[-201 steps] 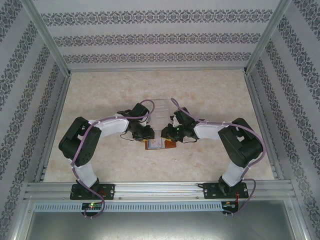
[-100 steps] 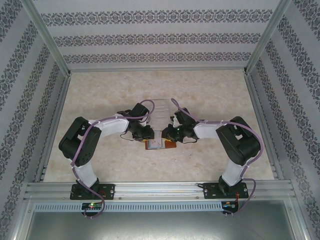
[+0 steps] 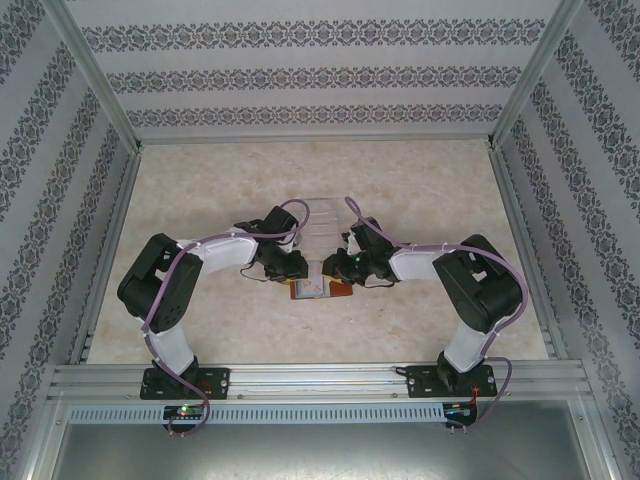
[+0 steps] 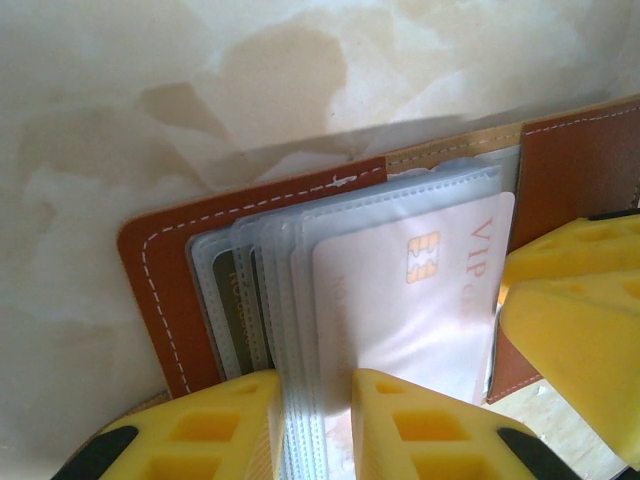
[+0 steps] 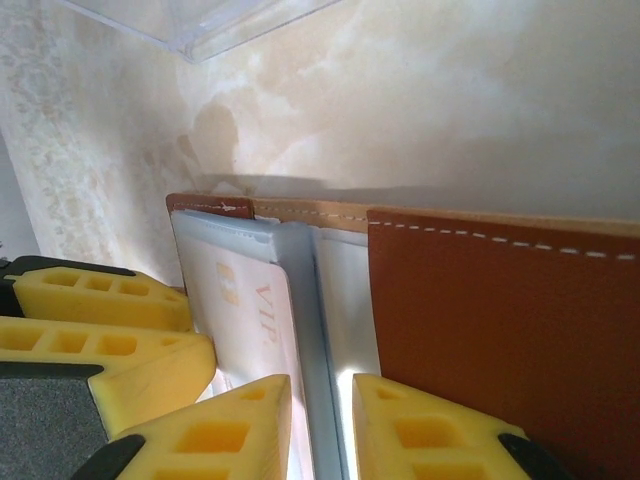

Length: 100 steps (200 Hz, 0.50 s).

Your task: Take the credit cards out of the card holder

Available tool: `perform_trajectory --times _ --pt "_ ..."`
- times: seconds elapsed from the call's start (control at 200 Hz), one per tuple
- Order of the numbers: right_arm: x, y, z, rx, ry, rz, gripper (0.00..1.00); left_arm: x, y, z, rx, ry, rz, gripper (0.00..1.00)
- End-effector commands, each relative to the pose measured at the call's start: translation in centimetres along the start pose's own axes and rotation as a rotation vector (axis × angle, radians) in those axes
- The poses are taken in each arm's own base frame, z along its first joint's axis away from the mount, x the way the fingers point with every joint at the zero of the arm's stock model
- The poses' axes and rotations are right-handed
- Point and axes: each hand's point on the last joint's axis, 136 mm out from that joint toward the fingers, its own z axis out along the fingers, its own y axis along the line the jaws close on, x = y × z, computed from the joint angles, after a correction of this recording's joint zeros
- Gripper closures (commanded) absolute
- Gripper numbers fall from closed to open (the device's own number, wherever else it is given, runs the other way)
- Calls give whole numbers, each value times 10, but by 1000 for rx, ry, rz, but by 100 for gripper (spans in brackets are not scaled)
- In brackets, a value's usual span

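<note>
The reddish-brown card holder [image 3: 322, 290] lies open on the table between both grippers, its leather [image 4: 160, 290] framing a fan of clear sleeves. A whitish credit card [image 4: 400, 300] with a chip and red "VIP" lettering sits in the top sleeve. A dark card [image 4: 232, 300] shows in a sleeve further down. My left gripper [image 4: 315, 385] is part open over the sleeve stack at its near edge. My right gripper [image 5: 320, 385] is part open over the pale sleeve fold beside the whitish card [image 5: 255, 310], with the leather cover [image 5: 500, 330] to its right.
A clear plastic stand [image 3: 322, 215] is just behind the card holder, its corner [image 5: 200, 20] above the right gripper. The left gripper's yellow fingers [image 5: 100, 300] crowd the right gripper's left side. Metal rails and patterned walls enclose the marbled table [image 3: 220, 190].
Almost nothing: the right wrist has shifted a touch over the card holder. The left arm and the holder stay put.
</note>
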Motion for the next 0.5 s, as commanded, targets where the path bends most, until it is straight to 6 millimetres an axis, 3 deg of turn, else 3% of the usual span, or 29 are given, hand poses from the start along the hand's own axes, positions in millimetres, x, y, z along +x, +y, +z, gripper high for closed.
perform_trajectory --times 0.0,0.495 --pt "2 -1 1 -14 11 3 76 20 25 17 -96 70 -8 76" --pt "8 -2 12 -9 58 11 80 20 25 17 -95 70 -5 77"
